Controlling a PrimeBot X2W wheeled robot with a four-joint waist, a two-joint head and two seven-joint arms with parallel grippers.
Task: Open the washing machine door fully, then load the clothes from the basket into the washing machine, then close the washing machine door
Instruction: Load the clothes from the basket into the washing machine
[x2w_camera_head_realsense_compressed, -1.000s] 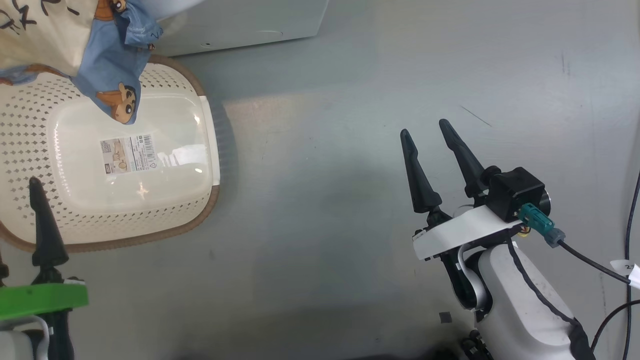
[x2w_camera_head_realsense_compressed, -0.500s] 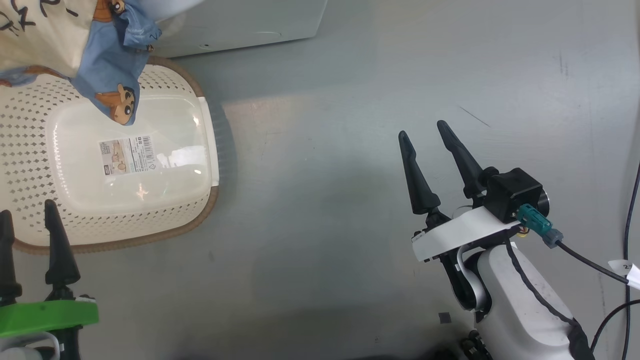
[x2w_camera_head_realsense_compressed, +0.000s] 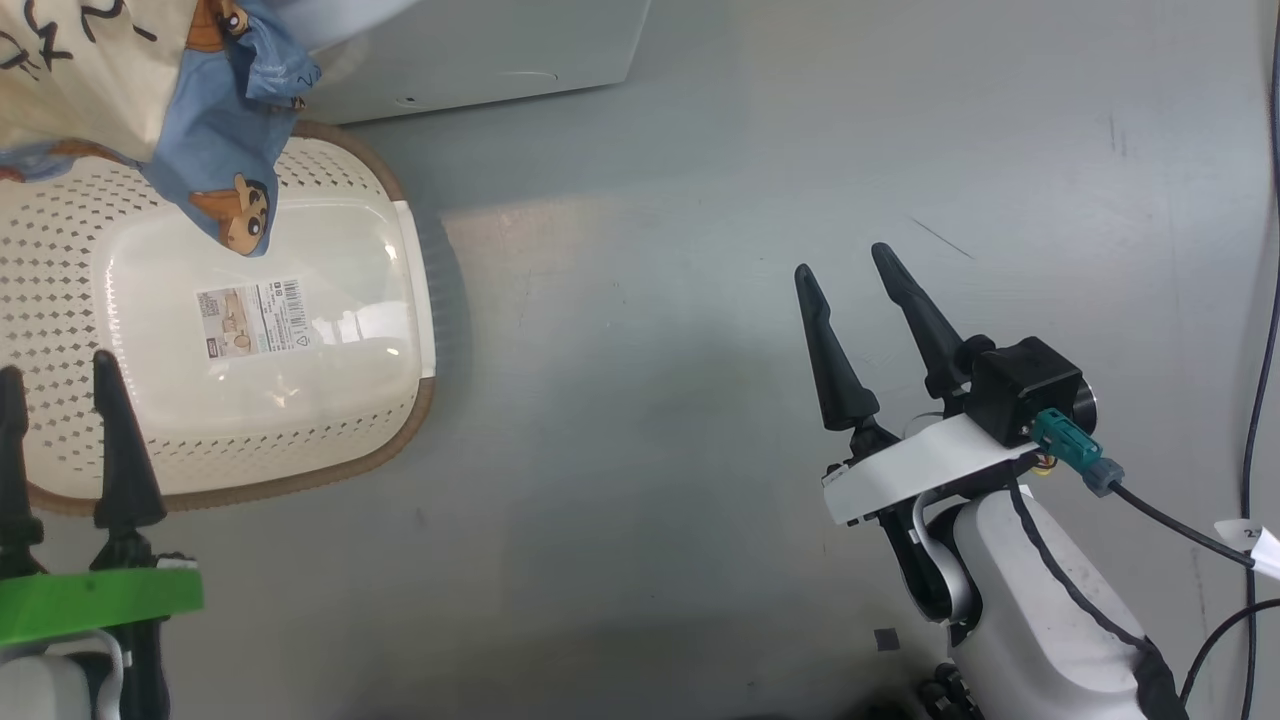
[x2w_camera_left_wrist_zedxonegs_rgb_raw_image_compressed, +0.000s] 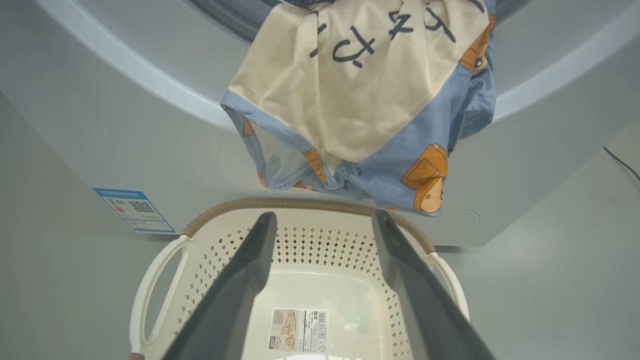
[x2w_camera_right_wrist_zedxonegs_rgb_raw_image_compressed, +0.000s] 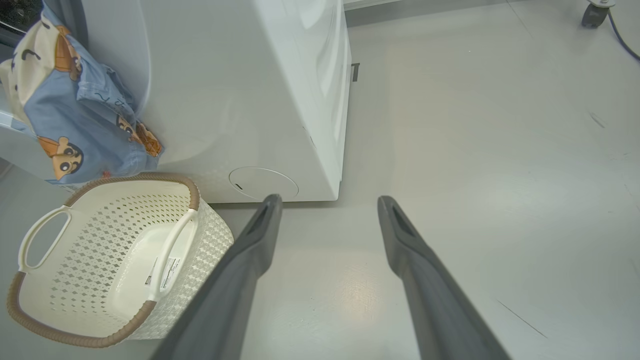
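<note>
The clothes (x2w_camera_left_wrist_zedxonegs_rgb_raw_image_compressed: 350, 100) apparently droop from the washing machine (x2w_camera_left_wrist_zedxonegs_rgb_raw_image_compressed: 100, 125).

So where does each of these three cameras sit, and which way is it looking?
Head view: on the robot's head, looking down at the floor and the basket; left gripper and right gripper show, both open.
Left wrist view: on the left wrist, looking along its fingers into the basket, the clothes hanging from the washing machine beyond.
Right wrist view: on the right wrist, looking past its fingers at the washing machine's side and the floor.
Shared: all three show the basket and the clothes.
</note>
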